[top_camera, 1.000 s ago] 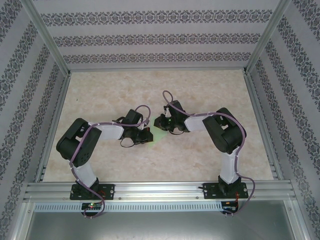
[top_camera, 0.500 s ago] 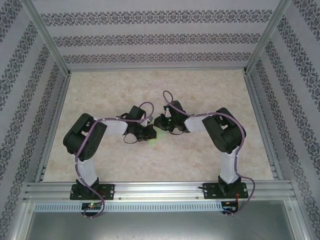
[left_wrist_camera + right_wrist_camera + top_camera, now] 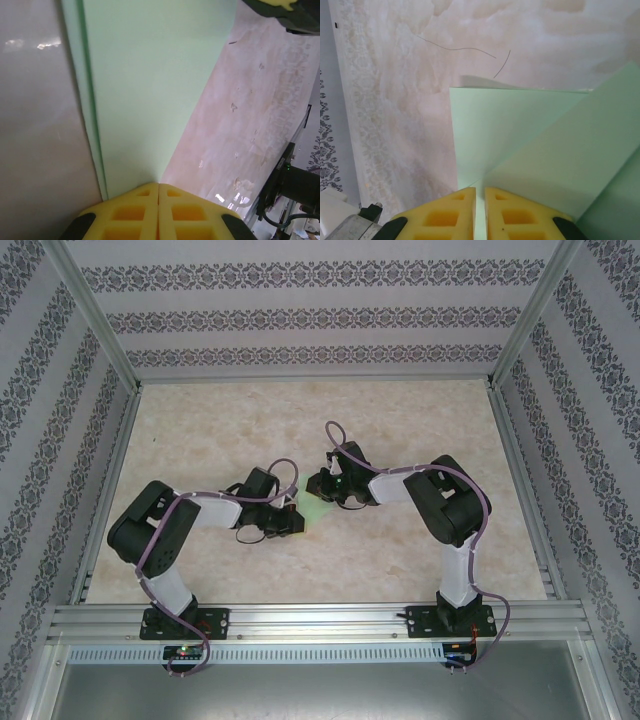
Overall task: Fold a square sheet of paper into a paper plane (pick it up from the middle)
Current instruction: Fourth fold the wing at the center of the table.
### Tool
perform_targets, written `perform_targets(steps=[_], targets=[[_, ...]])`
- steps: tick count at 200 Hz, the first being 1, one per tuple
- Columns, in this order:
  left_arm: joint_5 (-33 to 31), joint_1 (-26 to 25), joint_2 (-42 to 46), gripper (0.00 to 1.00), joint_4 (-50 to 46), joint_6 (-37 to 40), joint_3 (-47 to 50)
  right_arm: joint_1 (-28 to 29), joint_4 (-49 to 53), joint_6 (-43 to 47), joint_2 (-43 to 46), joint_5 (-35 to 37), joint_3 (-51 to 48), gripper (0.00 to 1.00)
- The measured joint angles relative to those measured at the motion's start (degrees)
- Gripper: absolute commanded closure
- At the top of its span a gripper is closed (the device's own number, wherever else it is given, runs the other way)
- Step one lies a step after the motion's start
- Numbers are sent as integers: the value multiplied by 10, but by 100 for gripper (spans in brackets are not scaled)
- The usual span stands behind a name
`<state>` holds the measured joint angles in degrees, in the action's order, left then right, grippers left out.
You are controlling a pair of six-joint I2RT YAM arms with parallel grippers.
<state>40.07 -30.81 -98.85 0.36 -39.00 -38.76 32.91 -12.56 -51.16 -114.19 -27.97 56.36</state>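
Observation:
The square sheet of paper (image 3: 318, 512) is pale mint green, partly folded, and shows as a small patch between the two grippers at mid-table. My right gripper (image 3: 320, 500) comes at it from the right. In the right wrist view the yellow fingertips (image 3: 480, 189) stand almost together, with a thin edge of the sheet (image 3: 520, 140) running between them. My left gripper (image 3: 292, 520) sits just left of the paper. Its yellow jaws (image 3: 159, 184) are pressed fully together at the corner of the sheet (image 3: 150, 90), which has a folded edge along its left side. Whether they pinch it I cannot tell.
The marbled beige table (image 3: 200, 430) is bounded by aluminium rails (image 3: 110, 460) and patterned walls on three sides. The right arm's base (image 3: 295, 182) appears at the lower right of the left wrist view.
The left gripper first pushed right towards the right gripper, covering most of the paper, then drew back left and nearer. The right arm has stayed put.

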Motion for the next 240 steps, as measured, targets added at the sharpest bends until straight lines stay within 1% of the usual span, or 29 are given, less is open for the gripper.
perform_targets(steps=[50,83,99,122,158,195,218,240], targets=[[1,0,32,91,6,-2,33,0,1,0,-1,-2,1,86],[2,-1,61,90,-51,-15,37,0,12,1,-2,-2,8,86],[-1,-1,77,91,-90,-17,21,1,15,1,-2,-2,10,85],[-24,-1,106,91,-133,-17,-29,1,19,2,-2,-2,12,85],[-86,-1,153,90,-152,-17,-76,1,33,5,-1,-2,19,82],[-134,-1,138,89,-183,-17,-92,1,71,18,28,14,17,78],[-144,-1,114,89,-197,-15,-106,1,89,25,78,32,0,72],[-150,-1,85,89,-203,-14,-130,0,91,29,127,45,-27,71]])
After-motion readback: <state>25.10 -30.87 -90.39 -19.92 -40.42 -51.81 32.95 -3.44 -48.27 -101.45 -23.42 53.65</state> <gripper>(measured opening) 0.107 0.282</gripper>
